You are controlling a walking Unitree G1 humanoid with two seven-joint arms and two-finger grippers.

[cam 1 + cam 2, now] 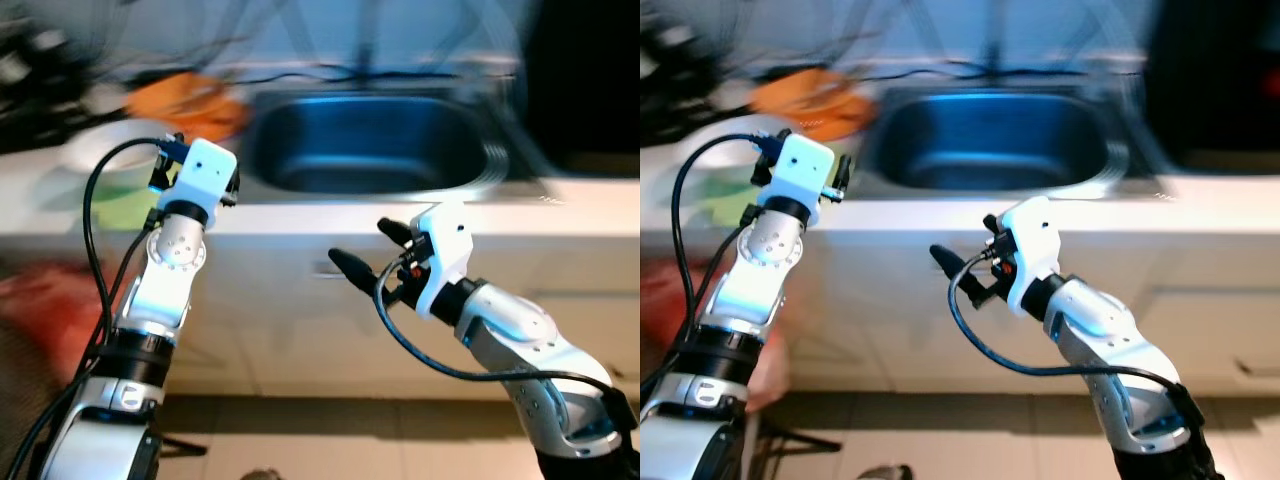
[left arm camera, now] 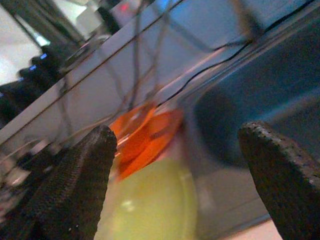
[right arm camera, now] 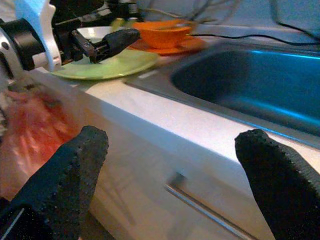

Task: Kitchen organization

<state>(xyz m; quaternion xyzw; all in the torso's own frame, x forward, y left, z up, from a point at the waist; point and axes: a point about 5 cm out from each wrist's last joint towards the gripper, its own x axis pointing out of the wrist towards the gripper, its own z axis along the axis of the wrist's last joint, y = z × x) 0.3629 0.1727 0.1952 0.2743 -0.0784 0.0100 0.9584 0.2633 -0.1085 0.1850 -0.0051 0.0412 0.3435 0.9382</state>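
A white counter (image 1: 560, 215) ran across the room, with a steel sink (image 1: 365, 145) sunk into it. Left of the sink lay a green plate (image 3: 107, 65), and behind it orange dishes (image 3: 165, 32). The left gripper (image 3: 117, 40) hovered at the counter edge above the green plate, fingers spread, holding nothing. The right gripper (image 1: 365, 250) stood before the cabinet front below the sink, also spread and empty.

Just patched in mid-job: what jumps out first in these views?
The steel sink is sunk in the white counter dead ahead. Left of it lie an orange dish and a green plate. The left gripper, open, is raised at the plate's edge; the right gripper, open, faces the cabinet front below the sink.
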